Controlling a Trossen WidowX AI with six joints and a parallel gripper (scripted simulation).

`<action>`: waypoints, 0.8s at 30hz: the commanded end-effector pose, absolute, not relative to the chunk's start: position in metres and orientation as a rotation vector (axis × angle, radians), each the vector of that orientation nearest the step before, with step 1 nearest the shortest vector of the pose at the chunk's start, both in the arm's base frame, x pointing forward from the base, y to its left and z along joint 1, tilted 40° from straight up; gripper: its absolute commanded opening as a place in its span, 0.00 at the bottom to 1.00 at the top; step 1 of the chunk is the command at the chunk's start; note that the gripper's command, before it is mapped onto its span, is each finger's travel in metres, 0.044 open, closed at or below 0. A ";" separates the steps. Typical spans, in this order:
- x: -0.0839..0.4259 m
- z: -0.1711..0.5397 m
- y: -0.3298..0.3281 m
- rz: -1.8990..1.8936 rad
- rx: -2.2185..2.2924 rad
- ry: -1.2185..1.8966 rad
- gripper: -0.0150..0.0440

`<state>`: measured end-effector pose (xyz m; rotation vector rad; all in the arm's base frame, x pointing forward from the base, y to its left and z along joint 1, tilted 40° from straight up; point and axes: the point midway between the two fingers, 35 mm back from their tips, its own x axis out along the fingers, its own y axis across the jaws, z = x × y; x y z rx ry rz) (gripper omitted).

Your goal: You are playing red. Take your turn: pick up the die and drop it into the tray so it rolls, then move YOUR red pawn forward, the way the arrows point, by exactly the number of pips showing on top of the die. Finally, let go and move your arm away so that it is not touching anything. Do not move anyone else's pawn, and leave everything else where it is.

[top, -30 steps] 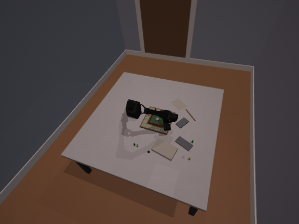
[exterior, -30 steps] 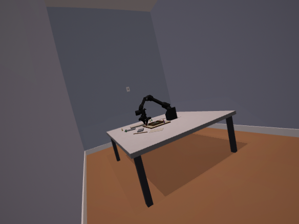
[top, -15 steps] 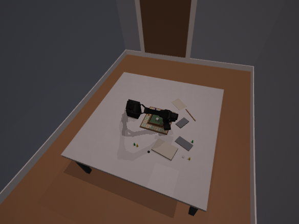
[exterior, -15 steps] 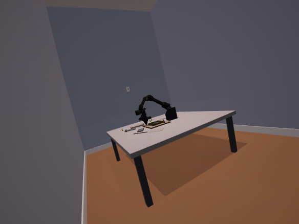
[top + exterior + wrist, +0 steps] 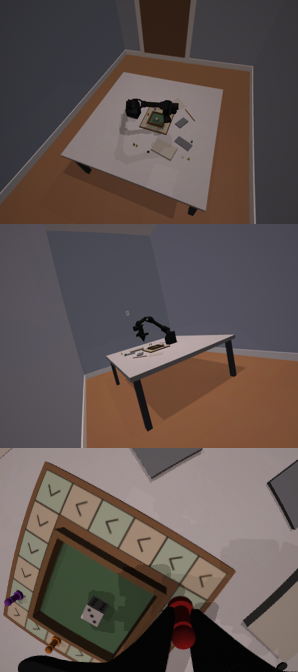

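My gripper point(image 5: 181, 615) point(image 5: 143, 341) is shut on the red pawn point(image 5: 183, 624) and holds it above the right-hand corner of the board point(image 5: 111, 524) point(image 5: 143, 125) in the wrist view. The pawn is off the board. Arrows on the board's tiles run around the brown-walled tray point(image 5: 125, 564) with its green floor. The die point(image 5: 95, 611) point(image 5: 156, 119) rests in the tray. One light face shows three pips and a darker face shows several; I cannot tell surely which is on top. Some tiles below the gripper are hidden by the fingers and the pawn.
A purple pawn point(image 5: 14, 598) point(image 5: 154, 109) and an orange pawn point(image 5: 52, 644) point(image 5: 148, 114) stand on the board. Around it lie two grey slabs point(image 5: 181, 122) point(image 5: 183, 143), a beige book point(image 5: 164, 149), a brown stick point(image 5: 190, 115) and spare green and yellow pawns point(image 5: 133, 144) point(image 5: 189, 158).
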<state>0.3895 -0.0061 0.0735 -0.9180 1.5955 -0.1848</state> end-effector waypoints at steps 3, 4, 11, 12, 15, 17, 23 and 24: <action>0.388 0.079 0.003 -0.190 -0.908 1.597 0.25; 0.389 0.072 0.005 -0.190 -0.908 1.597 0.25; 0.394 0.019 0.026 -0.187 -0.906 1.596 0.25; 0.394 0.012 0.029 -0.187 -0.906 1.596 0.25; 0.393 -0.011 0.038 -0.187 -0.905 1.596 0.25; 0.391 -0.026 0.043 -0.187 -0.905 1.596 0.25; 0.386 -0.061 0.054 -0.187 -0.905 1.596 0.25; 0.386 -0.061 0.054 -0.187 -0.905 1.596 0.25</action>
